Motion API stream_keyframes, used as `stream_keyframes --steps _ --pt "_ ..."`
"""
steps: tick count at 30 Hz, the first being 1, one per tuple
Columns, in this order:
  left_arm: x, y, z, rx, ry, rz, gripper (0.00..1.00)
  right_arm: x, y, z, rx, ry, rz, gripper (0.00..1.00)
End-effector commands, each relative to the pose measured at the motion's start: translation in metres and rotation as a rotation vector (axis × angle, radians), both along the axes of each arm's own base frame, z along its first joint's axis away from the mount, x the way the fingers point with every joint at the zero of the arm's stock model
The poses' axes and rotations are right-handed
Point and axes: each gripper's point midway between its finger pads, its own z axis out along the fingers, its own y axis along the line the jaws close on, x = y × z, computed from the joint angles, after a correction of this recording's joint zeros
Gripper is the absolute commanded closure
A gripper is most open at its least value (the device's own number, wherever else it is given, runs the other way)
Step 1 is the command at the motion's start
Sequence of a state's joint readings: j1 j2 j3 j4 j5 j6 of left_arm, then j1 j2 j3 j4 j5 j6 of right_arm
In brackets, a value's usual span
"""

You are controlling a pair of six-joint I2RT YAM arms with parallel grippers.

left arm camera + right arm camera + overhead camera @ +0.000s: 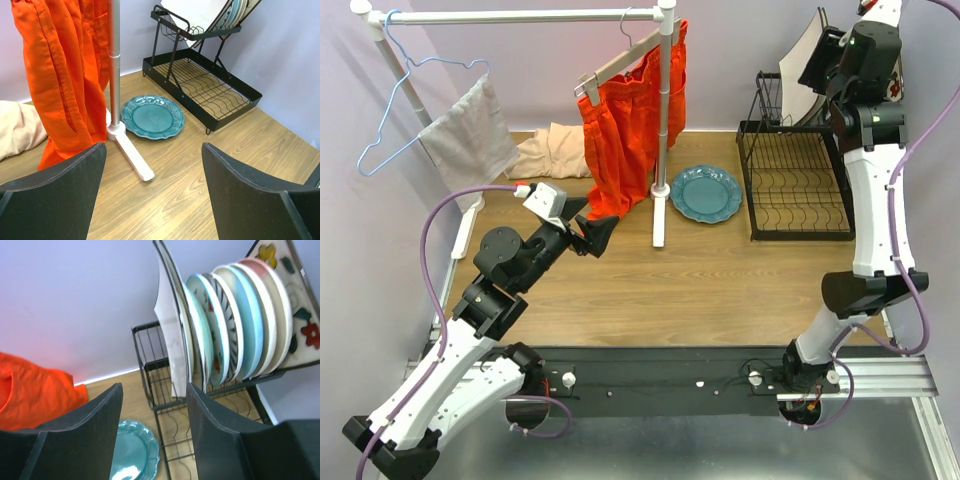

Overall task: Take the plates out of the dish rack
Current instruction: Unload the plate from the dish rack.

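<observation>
While left arm (510,262) sits folded, right arm (873,200) upright, end effector (154,390) by plates (227,330)

Plates (798,62) largely behind the right arm (870,190) overhead; flowered plate (298,300) partly beyond the frame edge.

Colours and patterns
Black rack (236,111); teal plate (706,193); black-striped plate (226,315); flowered white plate (300,300); orange cloth (625,130).
</observation>
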State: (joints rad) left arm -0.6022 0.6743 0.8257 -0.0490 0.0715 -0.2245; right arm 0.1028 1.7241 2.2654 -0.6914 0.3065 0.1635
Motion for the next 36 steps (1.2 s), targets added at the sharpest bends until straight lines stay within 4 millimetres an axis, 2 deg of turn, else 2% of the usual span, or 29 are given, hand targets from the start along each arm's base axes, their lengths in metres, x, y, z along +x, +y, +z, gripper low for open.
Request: stream_keyframes --steps 1,8,11,16,30,36 --pt "-0.001 -0.001 0.002 0.006 -0.017 -0.014 0.14 0.016 -0.013 -0.011 -0.06 0.035 -0.033 0.41" --pt "0.001 -0.001 -0.001 0.01 -0.01 -0.008 0.14 0.038 -0.023 -0.03 -0.086 0.074 -0.065 0.45" --pt "0.001 -0.001 -0.001 0.009 -0.009 -0.006 0.14 0.042 -0.028 -0.028 -0.103 0.07 -0.081 0.45" --pt "0.002 -0.001 -0.001 0.012 -0.008 -0.006 0.14 0.049 -0.038 -0.043 -0.141 0.108 -0.123 0.46" --pt "0.004 -0.002 -0.004 0.016 0.001 -0.005 0.14 0.069 -0.041 -0.066 -0.177 0.14 -0.138 0.49" --pt "0.004 -0.002 -0.004 0.014 0.002 -0.005 0.14 0.076 -0.044 -0.069 -0.181 0.134 -0.158 0.5"
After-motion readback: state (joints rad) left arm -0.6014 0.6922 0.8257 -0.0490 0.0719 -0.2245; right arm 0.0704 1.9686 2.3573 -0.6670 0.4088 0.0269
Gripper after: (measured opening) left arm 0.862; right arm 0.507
